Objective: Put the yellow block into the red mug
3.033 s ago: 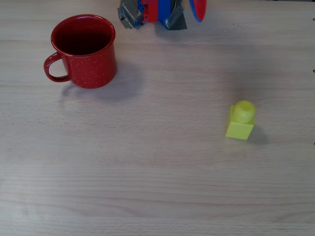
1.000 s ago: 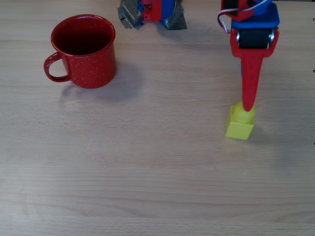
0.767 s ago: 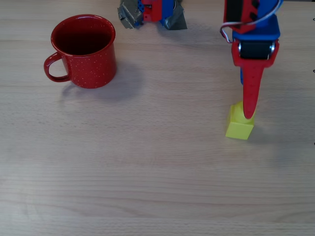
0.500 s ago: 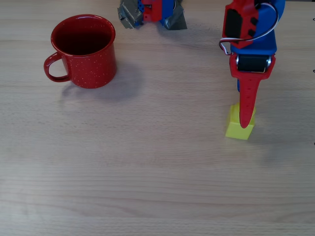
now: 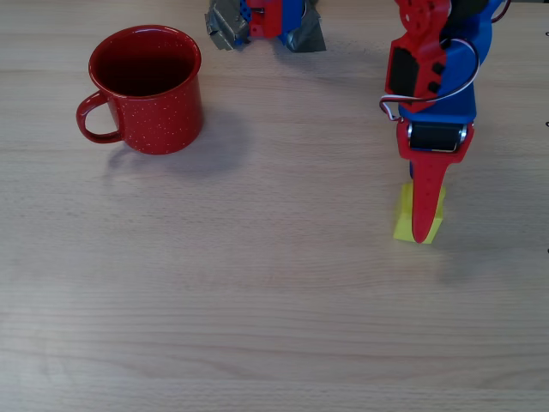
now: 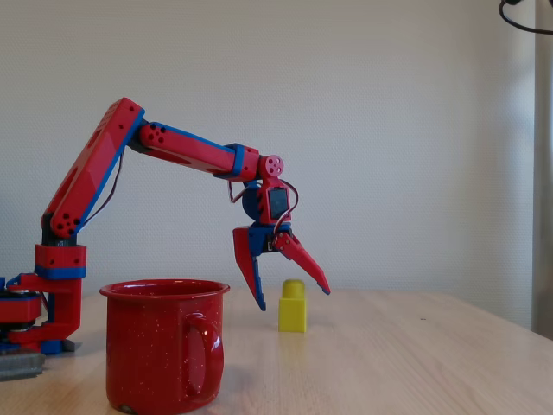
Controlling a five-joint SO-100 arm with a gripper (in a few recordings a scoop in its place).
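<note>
The yellow block point(image 5: 401, 221) stands on the table at the right, its stud covered by the red finger above it. In the fixed view the yellow block point(image 6: 292, 308) stands upright between the two spread fingertips. My gripper point(image 5: 420, 210) is open and hangs low around the block, one finger on each side, without touching it point(image 6: 292, 296). The red mug point(image 5: 163, 120) stands upright at the far left of the overhead view with its handle pointing left. In the fixed view the red mug point(image 6: 160, 346) is in the foreground, well apart from the gripper.
The arm's base point(image 5: 266, 21) is fixed at the table's top edge in the overhead view. Bare wooden table point(image 5: 274, 300) lies between the mug and the block and across the whole front.
The gripper came from the top edge out over the block and has dropped lower, its upper finger sliding forward until it covers the stud. Block and mug have not moved.
</note>
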